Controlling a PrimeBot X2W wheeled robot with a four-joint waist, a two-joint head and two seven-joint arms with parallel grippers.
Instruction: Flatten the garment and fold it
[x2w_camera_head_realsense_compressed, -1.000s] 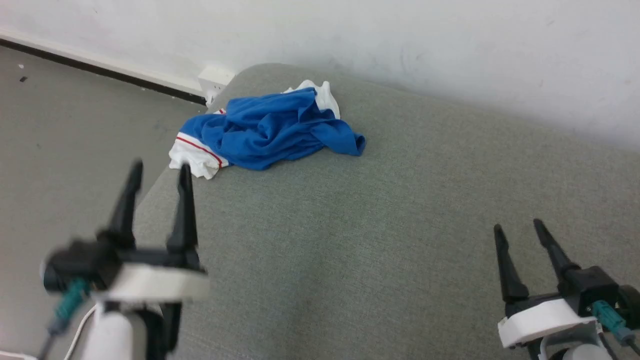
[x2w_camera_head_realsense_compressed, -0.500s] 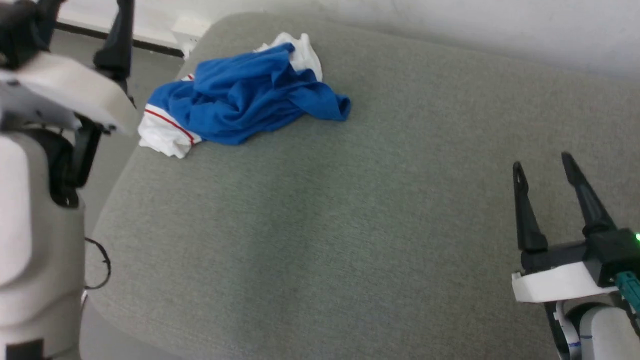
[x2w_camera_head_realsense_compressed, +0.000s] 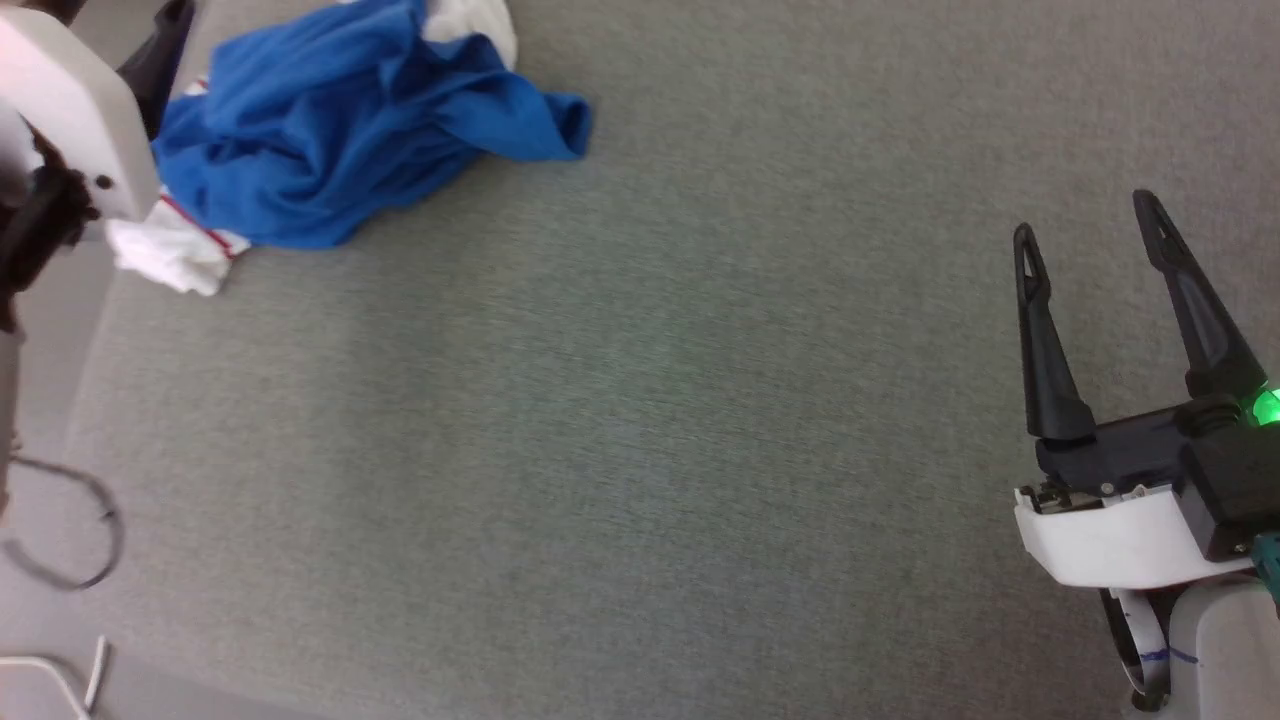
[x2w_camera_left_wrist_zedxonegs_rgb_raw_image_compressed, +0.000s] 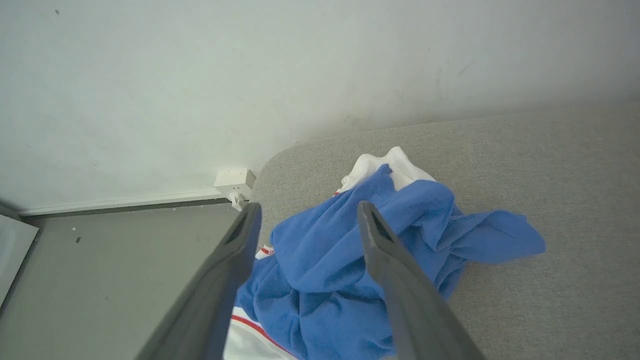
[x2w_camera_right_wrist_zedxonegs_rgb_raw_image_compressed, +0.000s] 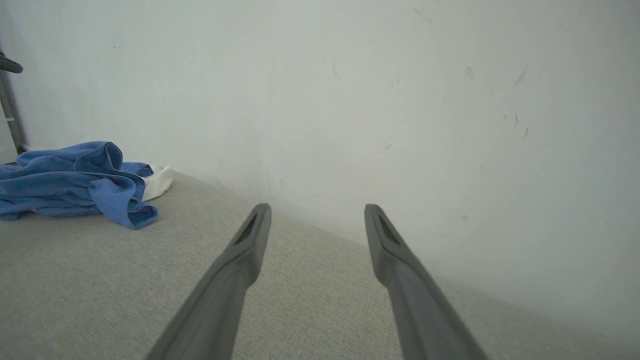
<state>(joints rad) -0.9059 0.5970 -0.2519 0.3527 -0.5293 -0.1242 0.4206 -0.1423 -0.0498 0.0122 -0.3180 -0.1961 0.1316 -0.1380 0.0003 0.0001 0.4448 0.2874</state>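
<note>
The garment (x2w_camera_head_realsense_compressed: 330, 130) lies crumpled far left on the cushion (x2w_camera_head_realsense_compressed: 640, 420). The left gripper (x2w_camera_left_wrist_zedxonegs_rgb_raw_image_compressed: 308, 207) is aimed at it and the right gripper (x2w_camera_head_realsense_compressed: 1085, 218) is well apart, both spread and empty. It looks like the reach; next, pinch an edge.

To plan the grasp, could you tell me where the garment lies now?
The garment lies crumpled at the head view's upper left, on the cushion's corner near the left gripper.

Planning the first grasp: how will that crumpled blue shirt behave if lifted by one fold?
Likely floppy: the shirt lies in soft bunched folds, so it should drape and sag. Probably light, being thin cloth. Pushed, it may bunch up on the woven cushion.
</note>
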